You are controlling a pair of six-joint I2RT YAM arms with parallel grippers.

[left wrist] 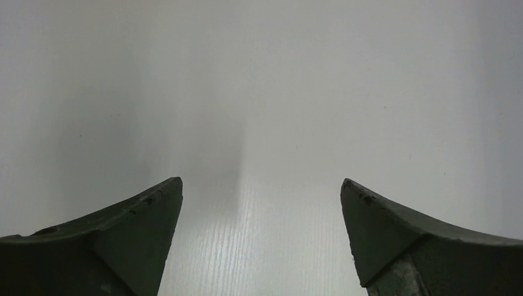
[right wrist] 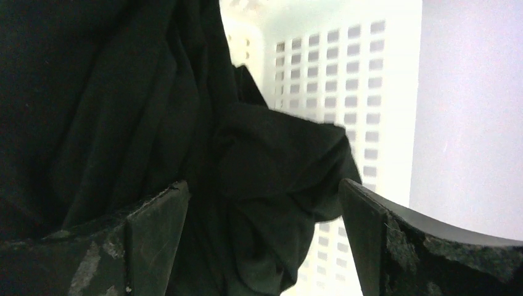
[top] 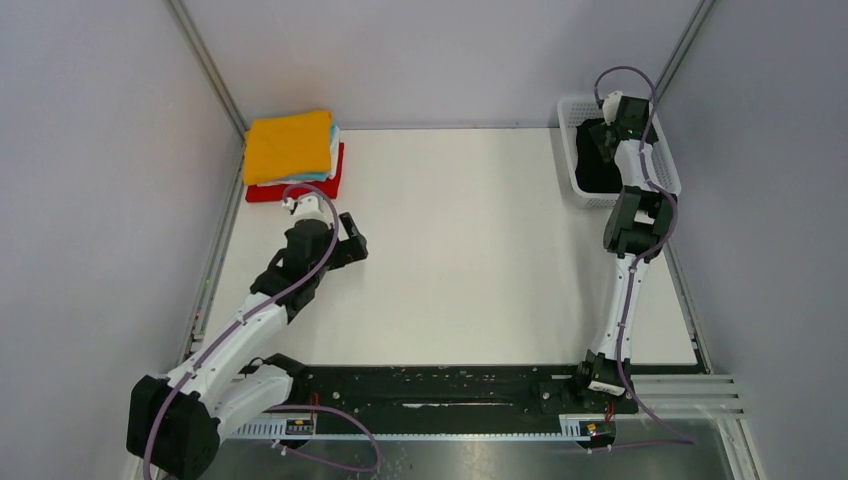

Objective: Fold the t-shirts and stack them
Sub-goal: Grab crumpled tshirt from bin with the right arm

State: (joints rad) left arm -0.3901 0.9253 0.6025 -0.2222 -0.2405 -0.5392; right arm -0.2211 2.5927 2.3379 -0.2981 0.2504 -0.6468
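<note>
From my station, the top view shows the white table [top: 470, 260] with the folded pile at about ten o'clock. The orange t-shirt [top: 288, 145] is on top and the red t-shirt [top: 300, 191] at the bottom. The paler layers [top: 335, 148] between them are too thin for me to tell apart. The left gripper [top: 352, 245] hangs just off the pile's five o'clock corner. In its wrist view the left gripper [left wrist: 262, 185] has its jaws spread wide over bare tabletop, with nothing between them. At about two o'clock on the table sits the white mesh basket [top: 568, 108], and the right gripper [top: 607, 135] reaches down into it. The black t-shirt [top: 597, 168] lies crumpled inside. In the right wrist view the black t-shirt [right wrist: 123, 92] fills the left side of the frame against the basket wall [right wrist: 345, 74]. The jaws of the right gripper [right wrist: 262, 191] stand fully apart with a bunched fold of that cloth between them, not pinched. I cannot tell whether either finger touches it.
</note>
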